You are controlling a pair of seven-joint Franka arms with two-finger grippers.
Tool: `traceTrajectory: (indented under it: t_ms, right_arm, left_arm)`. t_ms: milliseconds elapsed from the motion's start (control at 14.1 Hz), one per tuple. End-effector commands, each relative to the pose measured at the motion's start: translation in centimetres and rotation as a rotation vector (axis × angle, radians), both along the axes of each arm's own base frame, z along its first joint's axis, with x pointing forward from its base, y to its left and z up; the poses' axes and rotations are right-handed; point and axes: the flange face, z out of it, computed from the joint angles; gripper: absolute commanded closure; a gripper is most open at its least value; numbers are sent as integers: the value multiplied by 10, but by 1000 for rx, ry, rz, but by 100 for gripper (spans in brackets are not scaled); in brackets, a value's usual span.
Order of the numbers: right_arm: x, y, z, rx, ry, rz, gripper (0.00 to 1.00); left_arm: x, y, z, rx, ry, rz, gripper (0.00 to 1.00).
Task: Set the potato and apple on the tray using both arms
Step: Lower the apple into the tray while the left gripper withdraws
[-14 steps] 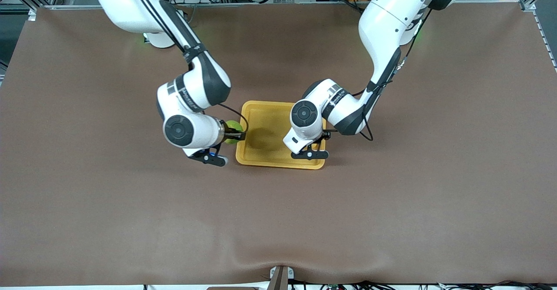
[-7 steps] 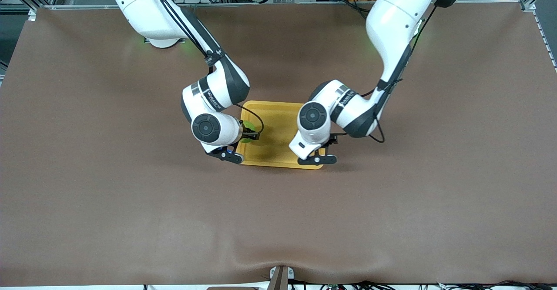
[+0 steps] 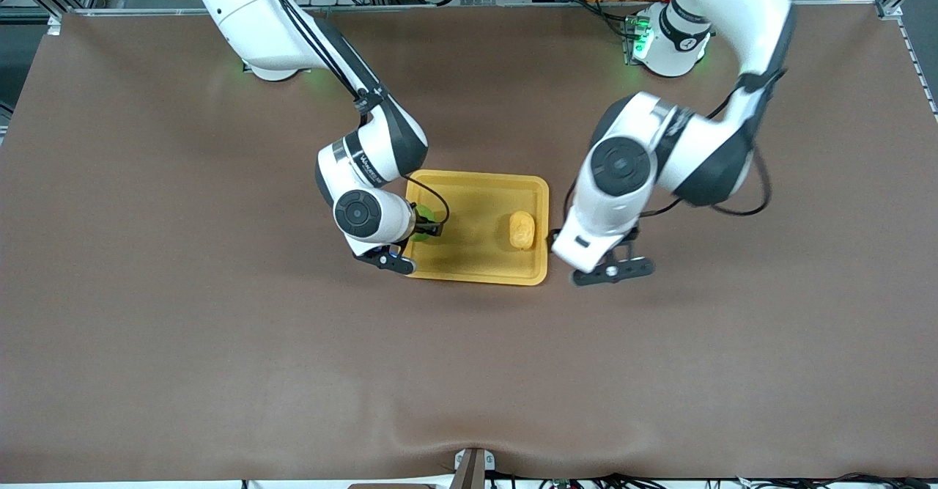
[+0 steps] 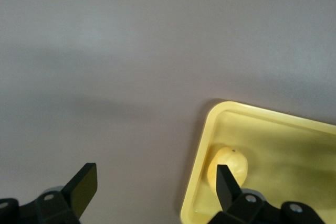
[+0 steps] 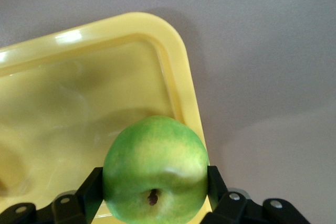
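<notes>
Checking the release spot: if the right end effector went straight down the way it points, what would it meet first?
Probably the tray: the right end effector, shut on the apple, points at its floor just inside the rim.

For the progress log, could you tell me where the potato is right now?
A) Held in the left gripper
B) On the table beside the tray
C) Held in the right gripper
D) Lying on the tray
D: the potato lies free on the tray, and the left gripper is open over the table beside it.
</notes>
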Motion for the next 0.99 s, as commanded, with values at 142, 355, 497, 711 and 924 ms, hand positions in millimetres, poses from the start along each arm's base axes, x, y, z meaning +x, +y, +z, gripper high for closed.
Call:
traceTrajectory:
  t_ms: [142, 355, 497, 711, 924]
  right_arm:
    - [-8, 13, -7, -7, -6, -27, 68]
    - [-5, 7, -17, -26, 9, -61, 44]
    - [-5, 7, -17, -29, 15, -67, 0]
    - [5, -3, -4, -33, 11, -120, 0]
    - [21, -31, 37, -23, 16, -140, 0]
  left_arm:
    - [-8, 68, 76, 22, -1, -10, 0]
    - [-5, 118, 103, -2, 21, -30, 0]
    - [-6, 145, 119, 2, 26, -49, 0]
    - [-6, 182, 137, 3, 11, -23, 0]
    - [-7, 225, 152, 4, 21, -73, 0]
